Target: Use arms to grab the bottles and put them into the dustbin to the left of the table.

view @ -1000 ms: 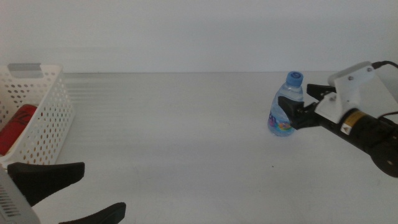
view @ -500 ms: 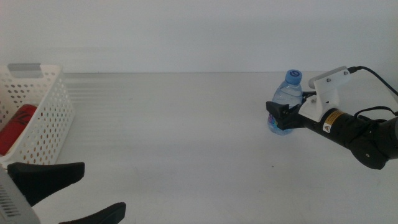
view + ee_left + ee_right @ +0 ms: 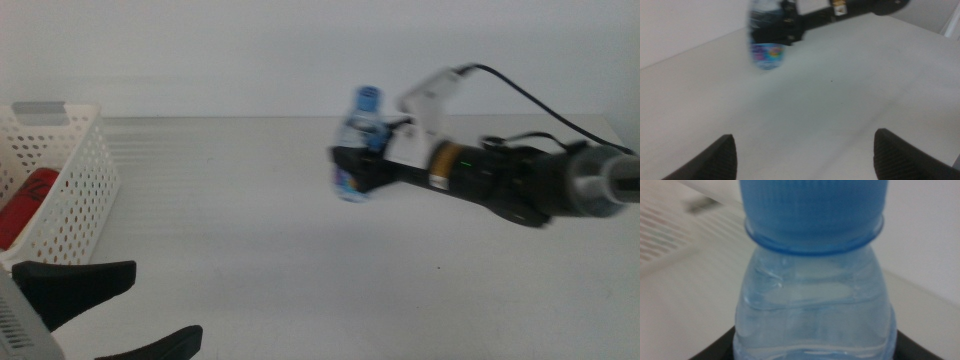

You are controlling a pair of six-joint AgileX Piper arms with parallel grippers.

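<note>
My right gripper point(image 3: 357, 165) is shut on the clear blue-capped water bottle point(image 3: 360, 142) and holds it upright above the middle of the white table point(image 3: 250, 220). The bottle fills the right wrist view point(image 3: 812, 290) and shows in the left wrist view point(image 3: 767, 50). The white perforated dustbin point(image 3: 70, 190) stands at the table's left edge with the red soda can point(image 3: 25, 205) lying inside. My left gripper point(image 3: 115, 310) is open and empty at the bottom left. The yellow tea bottle is out of view.
The right arm point(image 3: 500, 178) stretches in from the right with a black cable above it. A pale wall runs behind the table's far edge.
The right gripper has closed on the water bottle and carried it leftward from the right side toward the table's middle. The left gripper has not moved.
</note>
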